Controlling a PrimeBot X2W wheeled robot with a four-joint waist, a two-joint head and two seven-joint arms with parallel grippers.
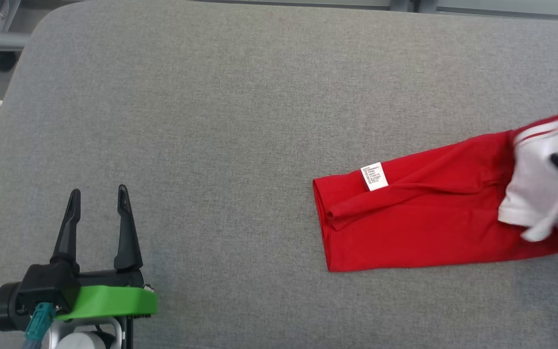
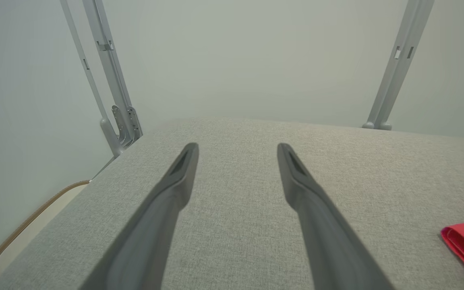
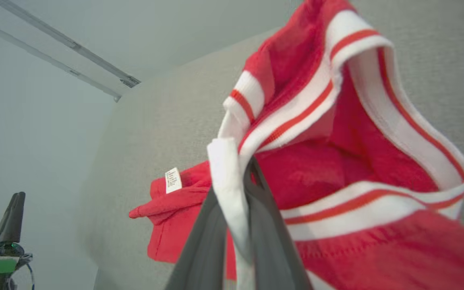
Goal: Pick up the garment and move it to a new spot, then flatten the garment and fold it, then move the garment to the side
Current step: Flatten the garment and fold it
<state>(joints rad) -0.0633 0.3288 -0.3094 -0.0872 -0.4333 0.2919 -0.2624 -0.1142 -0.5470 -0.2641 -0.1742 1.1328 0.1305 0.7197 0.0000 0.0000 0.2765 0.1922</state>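
right claw [image 3: 245,181] clamped on white striped trim [image 3: 228,173] of red garment [image 1: 419,228]; that end bunched. rest lies flat on surface [image 1: 240,111], toward its right edge, label [image 1: 374,176] up. left claw [image 1: 97,196] apart, empty, near left edge.

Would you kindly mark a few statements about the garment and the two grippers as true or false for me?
1. The right gripper is shut on the white trim of the garment. True.
2. The left gripper holds the garment. False: it is open over the bare table, apart from the garment.
3. A white care label shows on the garment. True.
4. The garment is blue. False: it is red.
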